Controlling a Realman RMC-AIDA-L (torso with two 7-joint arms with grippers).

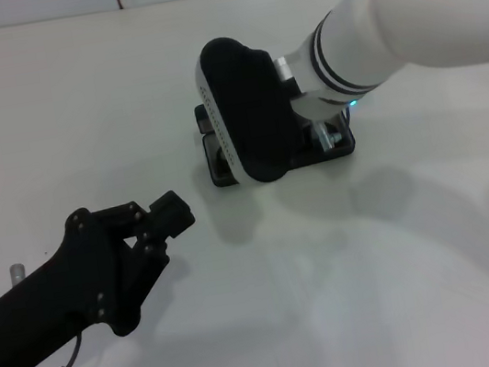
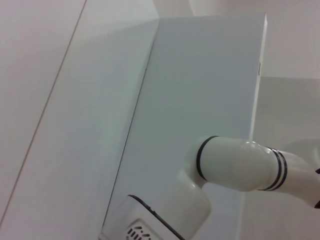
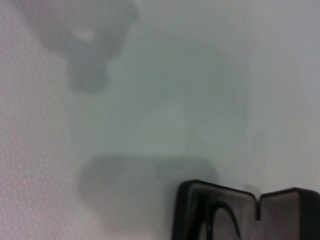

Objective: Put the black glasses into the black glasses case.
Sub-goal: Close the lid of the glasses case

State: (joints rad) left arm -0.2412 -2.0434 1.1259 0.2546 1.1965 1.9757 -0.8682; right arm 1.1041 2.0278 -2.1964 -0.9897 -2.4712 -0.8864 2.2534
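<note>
The black glasses case (image 1: pixel 343 149) lies open at the table's middle. The black body of my right hand stands over it, with a grey rim along the left side. In the right wrist view the case (image 3: pixel 215 187) shows grey lining, and the thin black frame of the black glasses (image 3: pixel 222 215) lies inside it. My right gripper (image 1: pixel 322 134) hangs directly over the case. Whether it touches the case is hidden. My left gripper (image 1: pixel 173 213) is shut and empty, raised at the front left, well away from the case.
The white table (image 1: pixel 74 108) has a back edge near the top of the head view. The left wrist view shows only a pale wall panel (image 2: pixel 200 90) and my right arm (image 2: pixel 240 165). Soft shadows (image 3: pixel 90 40) fall on the table near the case.
</note>
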